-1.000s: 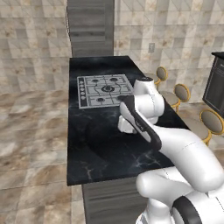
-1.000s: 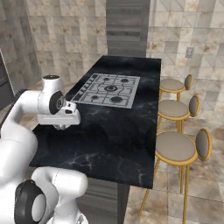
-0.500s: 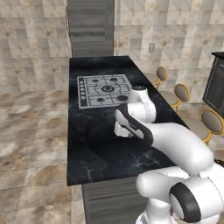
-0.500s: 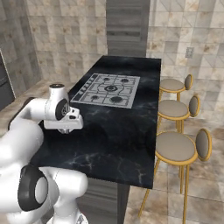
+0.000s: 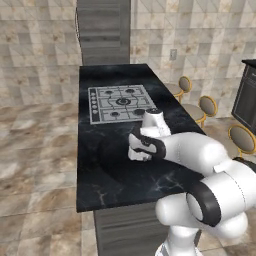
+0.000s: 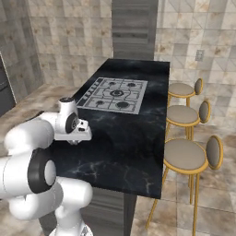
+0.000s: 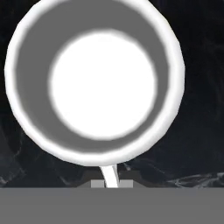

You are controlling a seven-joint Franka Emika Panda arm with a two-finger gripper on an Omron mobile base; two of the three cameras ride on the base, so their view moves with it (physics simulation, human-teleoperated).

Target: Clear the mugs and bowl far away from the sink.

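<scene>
In the left base view, the black marble countertop [image 5: 107,172] is running away from the camera toward a grey column. A gas hob [image 5: 120,103] with five burners is sitting in the far half of the countertop, nearer its left edge. The white arm is reaching in from the lower right and is holding the gripper [image 5: 138,149] low over the bare near half of the countertop, just in front of the hob's near right corner. Three round stools [image 5: 204,108] with gold frames are standing along the right edge.

In the right base view, the gripper [image 6: 77,133] is hanging over the countertop's [image 6: 133,133] left edge, short of the hob's [image 6: 114,94] near left corner. The stools [image 6: 186,156] are lining the right edge.

In the hand view, a white round vessel [image 7: 94,78] with a grey inner wall and a white floor is facing the camera mouth-first. It is looking like a mug, as a thin white strip is running from its lower rim down between the finger tips. The jaws are standing narrow, nearly together, and are pinching that strip, so the mug is being held at the gripper above the dark marble.
</scene>
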